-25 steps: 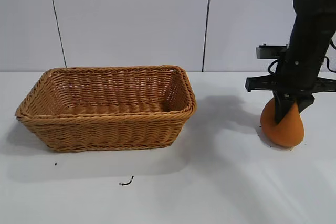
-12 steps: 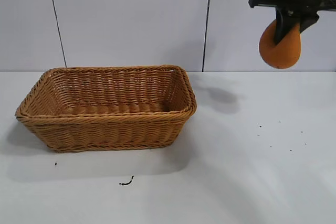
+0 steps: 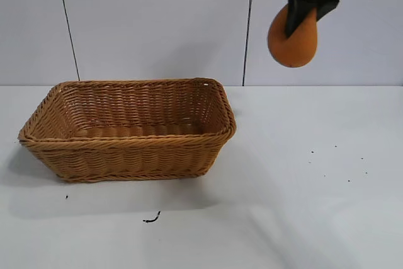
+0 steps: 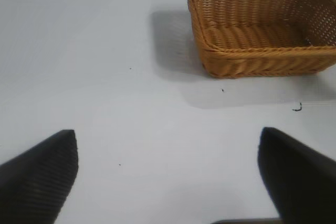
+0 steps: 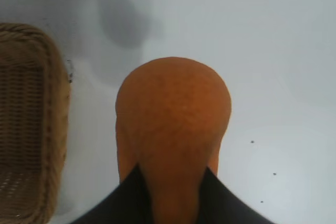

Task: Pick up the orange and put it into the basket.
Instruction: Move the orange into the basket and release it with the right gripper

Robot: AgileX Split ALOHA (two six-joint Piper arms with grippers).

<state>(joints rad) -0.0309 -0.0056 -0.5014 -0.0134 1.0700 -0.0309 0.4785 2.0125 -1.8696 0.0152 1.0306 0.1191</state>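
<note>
One orange (image 3: 293,45) clamped in the right end effector (image 3: 301,17), now higher and nearer the basket (image 3: 129,146) than before.

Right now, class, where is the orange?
In the exterior view the orange hangs high at upper right, clamped in the right gripper, above the table right of the basket.

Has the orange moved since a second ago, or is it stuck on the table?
Yes. The orange, held in the right gripper, has risen off the table and shifted left toward the basket, which stayed put; it is not yet over it.
</note>
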